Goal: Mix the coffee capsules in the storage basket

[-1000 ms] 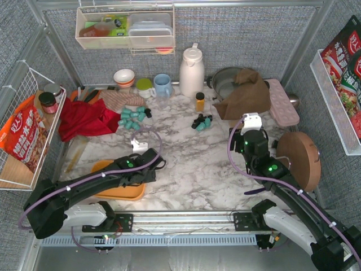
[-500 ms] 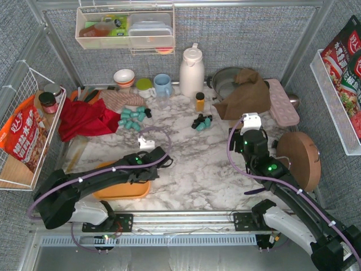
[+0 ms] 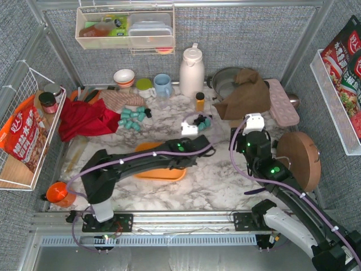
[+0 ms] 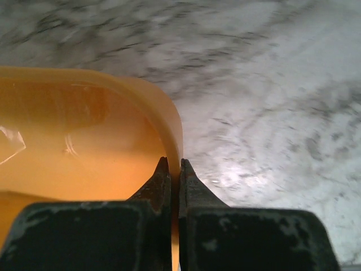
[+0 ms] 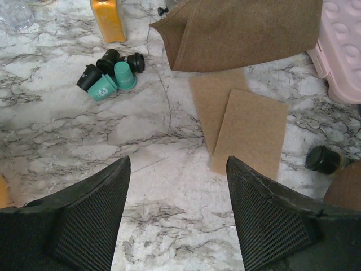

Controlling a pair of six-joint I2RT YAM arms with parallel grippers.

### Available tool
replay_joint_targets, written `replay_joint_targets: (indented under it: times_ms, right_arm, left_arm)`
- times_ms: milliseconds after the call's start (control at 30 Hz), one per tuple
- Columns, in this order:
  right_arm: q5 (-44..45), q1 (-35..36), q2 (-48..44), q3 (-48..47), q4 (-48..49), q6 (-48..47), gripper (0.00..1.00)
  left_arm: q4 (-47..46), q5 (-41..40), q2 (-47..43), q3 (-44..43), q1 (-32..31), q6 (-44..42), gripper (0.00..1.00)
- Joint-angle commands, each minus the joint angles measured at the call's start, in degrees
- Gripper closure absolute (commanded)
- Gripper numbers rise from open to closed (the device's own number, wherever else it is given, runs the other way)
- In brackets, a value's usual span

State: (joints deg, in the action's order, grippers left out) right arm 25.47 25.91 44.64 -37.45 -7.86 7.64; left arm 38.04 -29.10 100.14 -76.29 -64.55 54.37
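Your left claw (image 4: 171,164) has hauled the storage basket (image 4: 167,116) inward with it, pinched shut on the thin rim with the tray trailing behind, and that slim grip may slip, or the wrist may scatter the coffee capsules (image 3: 201,121) just ahead.

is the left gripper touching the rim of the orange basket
Touching. The left wrist view shows the left gripper shut on the rim of the orange basket, one finger on each side with no gap.

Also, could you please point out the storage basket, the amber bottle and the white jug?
storage basket (image 4: 164,107), left wrist view, rim corner.
amber bottle (image 5: 108,20), right wrist view, body.
white jug (image 3: 192,72), top external view, body.
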Motion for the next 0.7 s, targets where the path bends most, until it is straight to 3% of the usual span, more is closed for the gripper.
replay_joint_targets:
  times_ms: [0,133,400,667]
  right_arm:
    - [1.78,-0.07,-1.00,0.31,1.61,0.60,0.27]
    - [2.91,-0.07,-1.14,0.15,1.24,1.09,0.27]
    - [2.72,-0.16,-1.39,-0.56,0.27,1.26,0.27]
    - [1.64,-0.16,-0.49,-1.93,-0.85,0.71,0.27]
  left_arm:
    - [2.59,-0.62,5.53,-6.33,-4.32,-10.03,1.00]
    - [-0.01,4.09,6.66,-4.63,-8.79,-19.84,1.00]
    - [-21.50,20.01,-5.72,14.50,-11.37,-39.74,1.00]
    - [-26.26,26.19,-13.41,23.47,-11.55,-54.94,0.99]
